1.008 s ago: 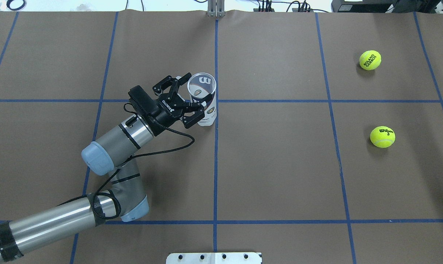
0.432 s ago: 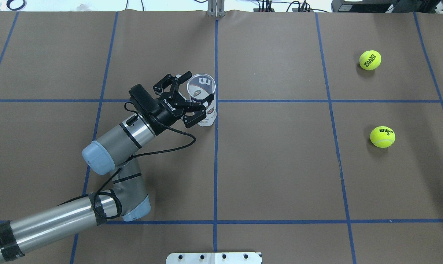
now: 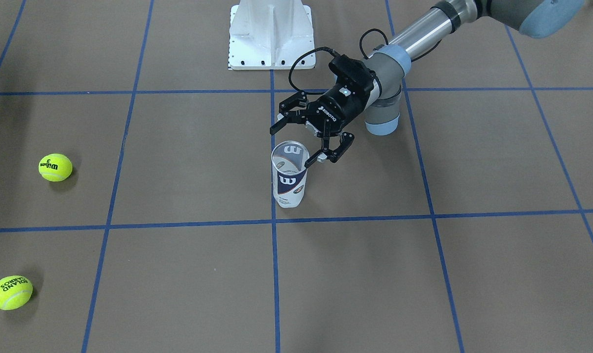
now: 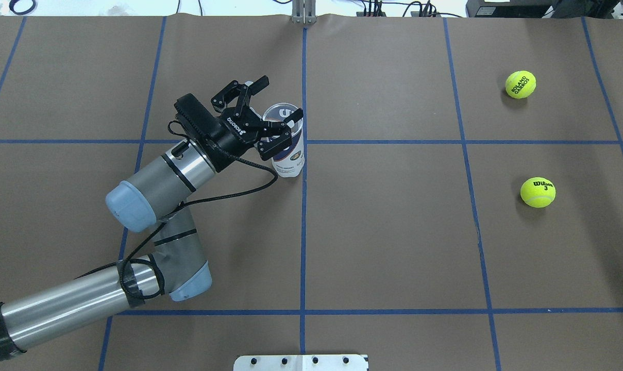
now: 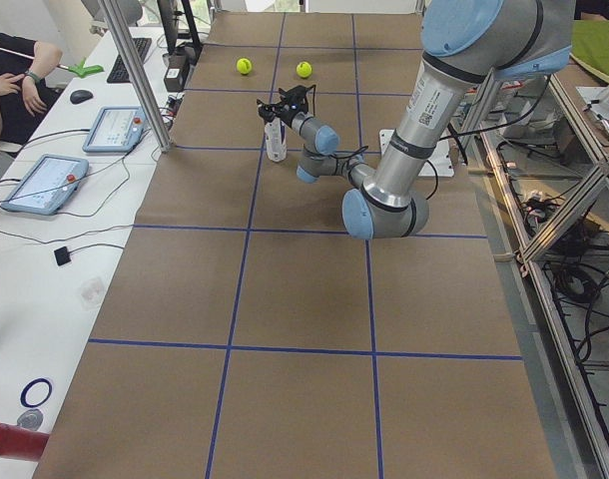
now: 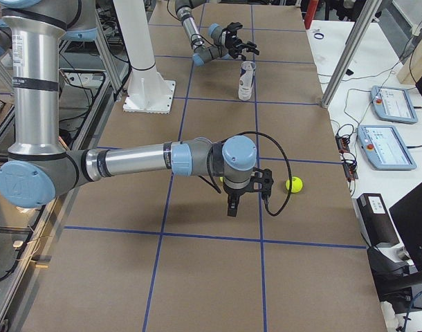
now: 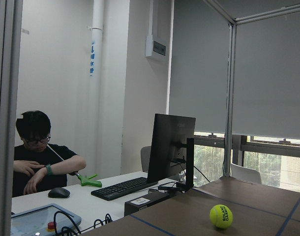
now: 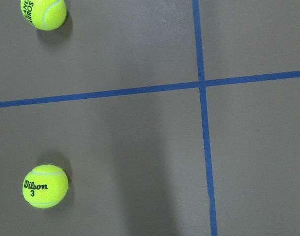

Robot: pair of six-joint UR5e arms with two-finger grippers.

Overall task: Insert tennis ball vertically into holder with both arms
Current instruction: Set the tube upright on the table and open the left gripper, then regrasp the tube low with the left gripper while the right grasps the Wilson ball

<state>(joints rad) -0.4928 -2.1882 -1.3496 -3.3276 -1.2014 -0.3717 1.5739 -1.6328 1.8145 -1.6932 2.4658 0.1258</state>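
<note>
The holder, a clear tube with a navy "W" label, stands upright and empty near the table's centre line. My left gripper hovers open just over its rim on the robot's side, holding nothing. Two tennis balls lie far off on the right half: a Roland Garros ball and a Wilson 3 ball. Both also show in the right wrist view, the Wilson ball and the Roland Garros ball. My right gripper points down near them; it is open.
The white metal base sits at the robot's edge of the table. A person sits at a side desk with tablets, a keyboard and a monitor beyond the table's far edge. Blue tape lines grid the brown cover.
The left gripper's fingers flanked the holder's upper part; they have now risen clear. The holder stays upright in place. The balls have not moved.
</note>
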